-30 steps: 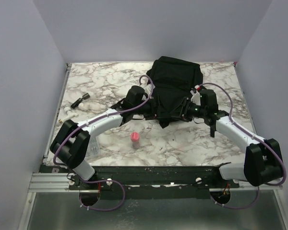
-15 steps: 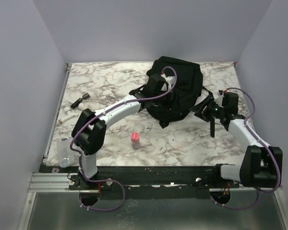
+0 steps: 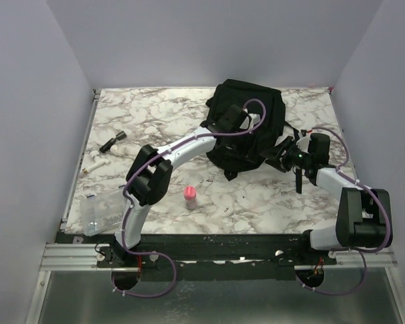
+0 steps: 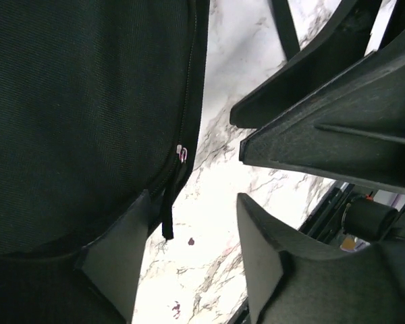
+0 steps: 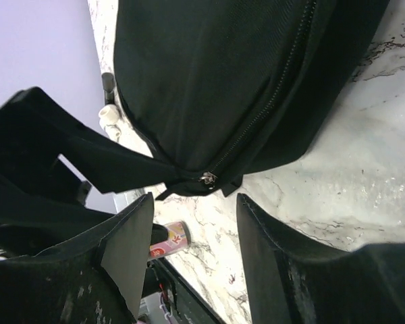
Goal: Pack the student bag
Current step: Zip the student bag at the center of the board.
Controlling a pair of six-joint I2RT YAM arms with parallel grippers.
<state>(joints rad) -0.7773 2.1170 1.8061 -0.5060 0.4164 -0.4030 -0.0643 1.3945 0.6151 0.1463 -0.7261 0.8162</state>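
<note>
The student bag (image 3: 246, 111) is a big black fabric backpack lying at the back middle of the marble table (image 3: 155, 115). My left arm stretches over it, and my left gripper (image 3: 248, 133) hangs above its right part. In the left wrist view the left gripper (image 4: 192, 196) is open over marble, one finger (image 4: 115, 256) beside the bag's zipped edge (image 4: 186, 101) and a dangling zip pull (image 4: 167, 219). My right gripper (image 3: 271, 156) is at the bag's right front corner. The right wrist view shows this gripper (image 5: 194, 197) open and empty, just short of a metal zip slider (image 5: 206, 178).
A pink can (image 3: 190, 196) stands in front of the bag, also showing in the right wrist view (image 5: 169, 241). A small black item (image 3: 113, 142) and a white one (image 3: 94, 162) lie at the left. A clear plastic box (image 3: 101, 210) sits at the front left.
My left arm has reached farther back and right, across the bag. My right arm pulled away to the right, then turned its gripper back toward the bag's corner.
</note>
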